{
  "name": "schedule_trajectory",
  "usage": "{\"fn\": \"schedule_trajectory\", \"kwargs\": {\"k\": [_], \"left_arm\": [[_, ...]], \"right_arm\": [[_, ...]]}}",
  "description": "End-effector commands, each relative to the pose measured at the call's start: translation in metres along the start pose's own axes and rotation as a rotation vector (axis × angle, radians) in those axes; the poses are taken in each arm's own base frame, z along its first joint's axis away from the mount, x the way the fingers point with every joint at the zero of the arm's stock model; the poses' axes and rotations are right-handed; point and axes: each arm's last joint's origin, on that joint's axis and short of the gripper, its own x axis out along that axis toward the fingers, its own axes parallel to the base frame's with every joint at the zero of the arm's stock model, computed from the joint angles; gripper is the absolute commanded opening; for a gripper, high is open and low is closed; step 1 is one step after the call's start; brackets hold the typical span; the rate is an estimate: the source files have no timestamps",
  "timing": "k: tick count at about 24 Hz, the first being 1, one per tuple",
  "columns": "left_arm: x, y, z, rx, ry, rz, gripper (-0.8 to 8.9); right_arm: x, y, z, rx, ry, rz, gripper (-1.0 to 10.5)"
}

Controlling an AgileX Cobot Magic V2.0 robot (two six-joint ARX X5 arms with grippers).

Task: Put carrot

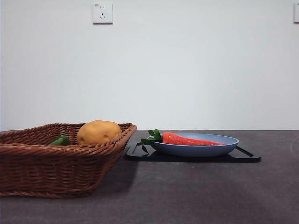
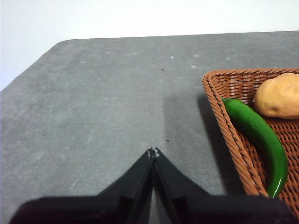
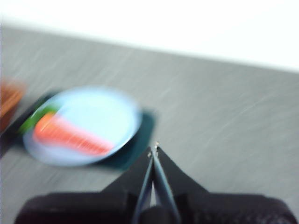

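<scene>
The orange-red carrot lies in a light blue plate, its green leaves hanging over the plate's left rim. The right wrist view is motion-blurred and shows the same carrot on the plate. My right gripper is shut and empty, above the table beside the plate, apart from it. My left gripper is also shut and empty, over bare table beside the wicker basket. Neither arm appears in the front view.
The blue plate rests on a black tray. A brown wicker basket at the left holds a yellow-brown potato and a green pepper. A white wall with a socket stands behind the table.
</scene>
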Motion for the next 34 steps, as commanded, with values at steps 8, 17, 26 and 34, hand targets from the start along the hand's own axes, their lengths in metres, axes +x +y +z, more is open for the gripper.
{"fn": "schedule_trajectory", "kwargs": {"k": [8,17,26,34], "left_arm": [[0.001,0.000,-0.002,-0.003,0.004,0.005,0.08],[0.001,0.000,-0.002,-0.003,0.004,0.005,0.08],[0.001,0.000,-0.002,-0.003,0.004,0.005,0.08],[0.001,0.000,-0.002,-0.003,0.004,0.005,0.08]], "right_arm": [[0.025,-0.006,-0.078,0.073,-0.222,0.040,0.0],[0.026,-0.004,-0.102,0.099,-0.121,0.032,0.0],[0.026,-0.003,-0.108,0.110,-0.064,0.040,0.0],[0.026,-0.004,-0.108,0.121,-0.070,0.030,0.0]]}}
